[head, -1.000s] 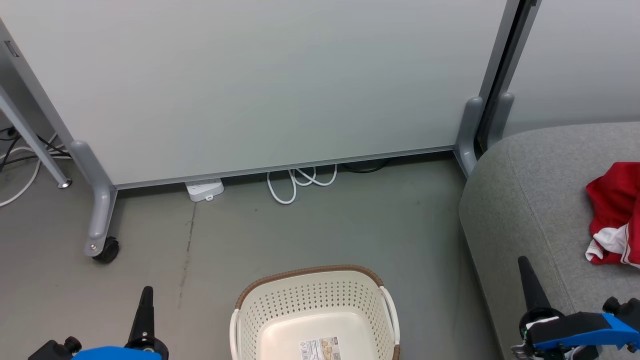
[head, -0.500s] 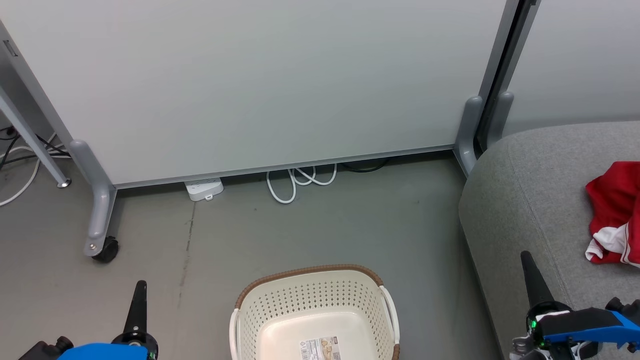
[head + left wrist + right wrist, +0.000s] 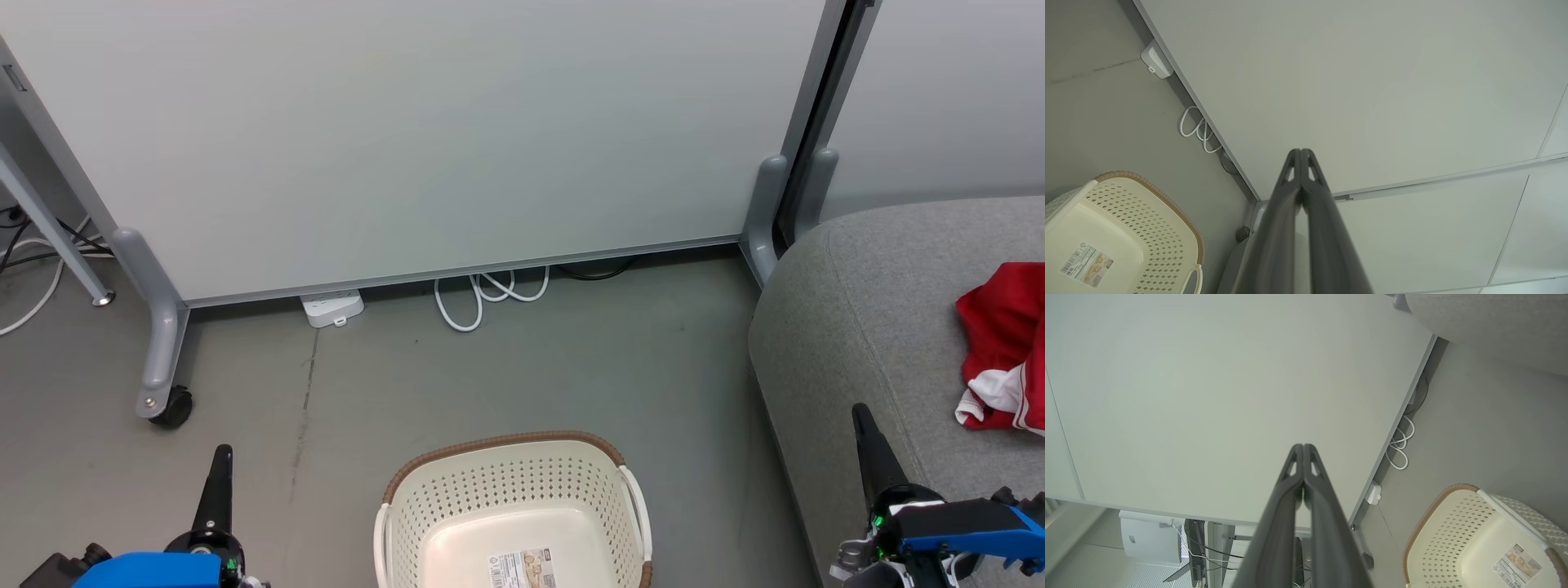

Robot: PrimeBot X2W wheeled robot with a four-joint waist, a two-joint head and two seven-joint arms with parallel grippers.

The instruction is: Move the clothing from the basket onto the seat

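Grey floor (image 3: 490, 376) before white partition (image 3: 424, 131): basket (image 3: 506, 482) empty, label bare. Clothing (image 3: 1000, 343) bunched on seat (image 3: 857, 310), well in from its left edge, partly cropped. Left gripper (image 3: 222, 454) and right gripper (image 3: 859, 413) pinched closed, empty. Risk: right-arm sweep across seat could snag cloth and drag it off.

The basket (image 3: 506, 442) stands upright on the floor (image 3: 490, 376), bottom centre of the head view: oval, cream-white, perforated walls, brown woven-look rim, a white handle on each side. Its smooth bottom is showing, label (image 3: 522, 569) and all. Over to the right, well apart from it, sits the big grey seat (image 3: 865, 327), rounded corner, stitched seam. And there's the clothing (image 3: 1002, 335), a crumpled red heap with white trim, lying on the cushion, cut off by the view's right edge.
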